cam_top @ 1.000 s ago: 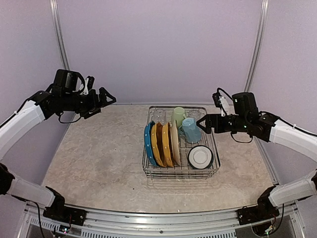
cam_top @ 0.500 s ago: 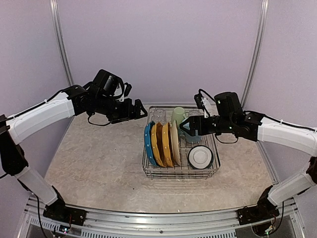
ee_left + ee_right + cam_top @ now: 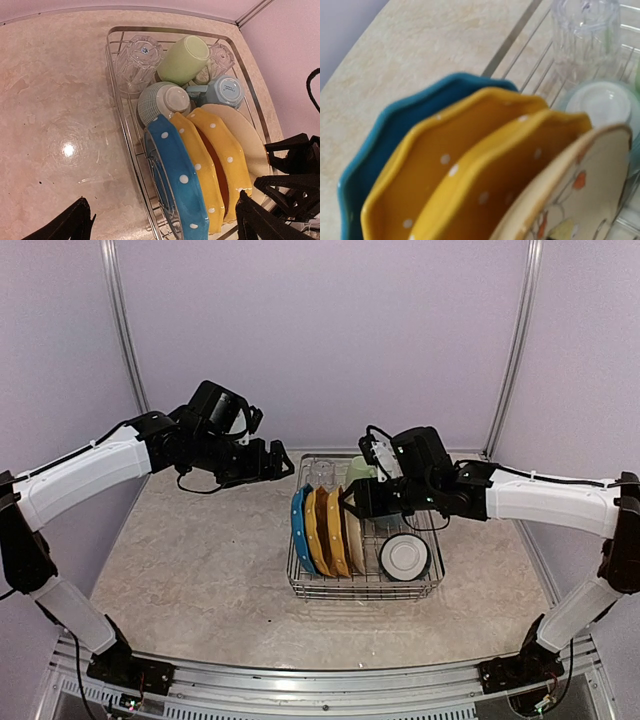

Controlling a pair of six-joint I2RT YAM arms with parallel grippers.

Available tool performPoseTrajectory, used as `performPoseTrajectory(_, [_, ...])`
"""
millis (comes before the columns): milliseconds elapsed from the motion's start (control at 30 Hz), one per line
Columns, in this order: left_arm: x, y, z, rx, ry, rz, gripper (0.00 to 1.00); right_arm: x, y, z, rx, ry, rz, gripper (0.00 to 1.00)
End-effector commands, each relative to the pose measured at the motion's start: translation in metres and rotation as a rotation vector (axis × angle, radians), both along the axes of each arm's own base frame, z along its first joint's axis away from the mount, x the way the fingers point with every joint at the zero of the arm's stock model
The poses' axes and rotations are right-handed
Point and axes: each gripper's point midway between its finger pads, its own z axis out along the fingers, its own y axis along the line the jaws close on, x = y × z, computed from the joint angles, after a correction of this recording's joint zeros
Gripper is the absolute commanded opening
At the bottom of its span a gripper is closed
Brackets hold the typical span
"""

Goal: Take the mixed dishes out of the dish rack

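Crockery sat packed in the rectangular silver wire dish rack [image 3: 365, 592], right of centre on the mottled beige worktop [image 3: 200, 560]. A blue white-dotted plate [image 3: 175, 175], two yellow dotted plates [image 3: 220, 160] and a cream plate [image 3: 240, 132] stood upright in the dividers, with a pale green mug [image 3: 182, 60] and a clear glass [image 3: 137, 60] behind. The left gripper [image 3: 280, 462] hovered off the rack's back left corner, its fingers [image 3: 75, 222] spread wide and empty. The right gripper [image 3: 350, 502] hung at the cream plate's top rim, fingers partly apart; whether they gripped could not be told. Glazed ceramic looked heavy, stiff, slippery and easily chipped, so the upper rim, pinched squarely and lifted straight up, seemed the best hold.
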Motion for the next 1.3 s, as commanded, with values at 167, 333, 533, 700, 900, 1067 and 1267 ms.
performPoseTrajectory(167, [-0.004,0.004,0.015,-0.004,-0.034,-0.005,0.96,0.007,-0.007,-0.025,-0.129,0.040,-0.127,0.36])
performPoseTrajectory(333, [-0.004,0.004,0.015,-0.004,-0.035,-0.004,0.96,0.005,-0.001,-0.028,-0.145,0.054,-0.144,0.34])
performPoseTrajectory(533, [-0.004,0.003,0.013,-0.002,-0.029,-0.005,0.96,0.004,0.007,-0.035,-0.192,0.068,-0.176,0.33])
performPoseTrajectory(700, [-0.004,0.004,0.010,0.006,-0.022,-0.006,0.96,0.004,0.003,-0.041,-0.257,0.074,-0.229,0.31])
performPoseTrajectory(900, [-0.004,0.005,0.009,0.012,-0.024,-0.003,0.96,0.002,0.002,-0.035,-0.263,0.071,-0.275,0.14])
performPoseTrajectory(1067, [-0.004,0.003,0.007,0.012,-0.019,-0.010,0.96,0.002,0.006,-0.030,-0.237,0.092,-0.288,0.00])
performPoseTrajectory(1267, [-0.005,0.006,0.005,0.022,-0.016,-0.004,0.96,0.001,0.011,-0.017,-0.223,0.081,-0.294,0.00])
